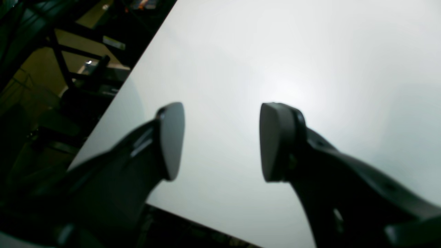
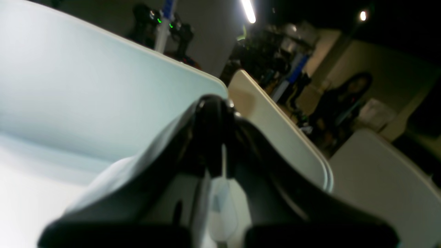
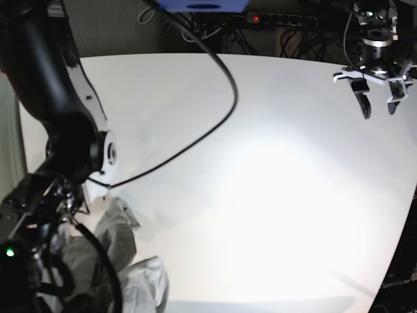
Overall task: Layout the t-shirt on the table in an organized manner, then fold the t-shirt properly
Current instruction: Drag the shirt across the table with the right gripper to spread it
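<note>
- Right gripper (image 2: 220, 144) clamped shut on a fold of the t-shirt (image 3: 127, 274), high above the near corner of the table (image 3: 260, 195) in the base view; pale cloth seen squeezed between the fingers in the right wrist view.
- T-shirt hanging from the raised right gripper at that near corner, partly hidden behind the right arm (image 3: 65, 111); collar and sleeves not made out.
- Risk, judged: thin pinch on one fold, could slip out on a fast lift or drag, dropping the cloth back crumpled.
- Risk, judged: cloth hanging close to the table edge, could fall off if lowered the wrong way.
- Risk, judged: right arm's black cable (image 3: 195, 130) looping in the air above the table, could snag cloth or arm.
- Left gripper (image 3: 376, 91) far across, jaws apart, empty, hovering above bare table at the far corner; nothing between the pads (image 1: 172, 137).
- Risk, judged: one-handed spreading likely to leave twists; left gripper well apart from the cloth, long reach needed.
- Glare patch mid-table could hide pale cloth edges.
</note>
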